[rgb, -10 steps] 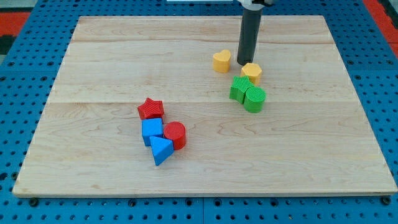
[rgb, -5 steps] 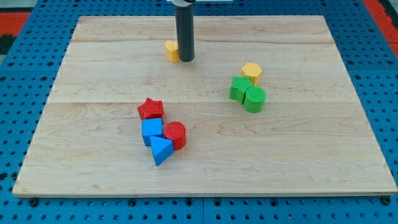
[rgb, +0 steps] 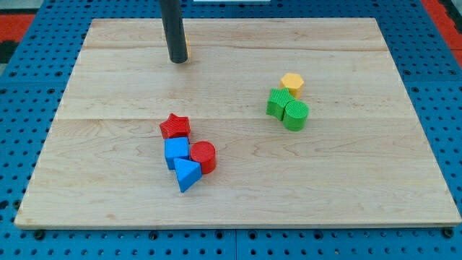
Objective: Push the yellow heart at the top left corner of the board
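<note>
Pale wooden board (rgb: 238,180) on a blue pegboard table carries two clusters I am leaving alone: a red star block (rgb: 175,126), blue cube (rgb: 175,151), red cylinder (rgb: 203,156) and blue triangular block (rgb: 187,174) at lower left, and a yellow hexagonal block (rgb: 292,83) touching two green blocks (rgb: 287,110) at right. My tip (rgb: 177,61) sits near the view's top left, with no claw to spread or close. Only a yellow sliver of the yellow heart (rgb: 185,49) shows at the rod's right edge, so I judge the rod hides it and it remains short of the corner.

board (rgb: 346,188) wooden | on it: yellow heart (rgb: 184,49), yellow hexagon (rgb: 292,83), green blocks (rgb: 287,109), red star (rgb: 175,126), red cylinder (rgb: 203,156), blue cube (rgb: 175,152), blue triangle (rgb: 187,174)
</note>
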Available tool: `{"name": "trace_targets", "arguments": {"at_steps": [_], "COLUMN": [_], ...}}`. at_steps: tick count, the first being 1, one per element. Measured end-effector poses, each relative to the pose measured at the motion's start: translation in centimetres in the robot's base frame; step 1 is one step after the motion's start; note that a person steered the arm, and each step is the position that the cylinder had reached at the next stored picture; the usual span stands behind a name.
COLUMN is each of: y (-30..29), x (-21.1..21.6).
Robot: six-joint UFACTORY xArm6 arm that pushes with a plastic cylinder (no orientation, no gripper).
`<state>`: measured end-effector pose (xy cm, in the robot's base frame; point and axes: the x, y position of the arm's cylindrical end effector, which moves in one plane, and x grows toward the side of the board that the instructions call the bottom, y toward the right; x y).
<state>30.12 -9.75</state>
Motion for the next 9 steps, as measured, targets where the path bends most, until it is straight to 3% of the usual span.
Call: {"name": "trace_targets", "arguments": {"at_steps": [3,4,5,6,7,9], "y": [-0.9,4.8,5.3,3.1,-2.1,-5.9], "x": [-5.4,-3.8,-8.5,-10.0,-7.4,-7.2]}}
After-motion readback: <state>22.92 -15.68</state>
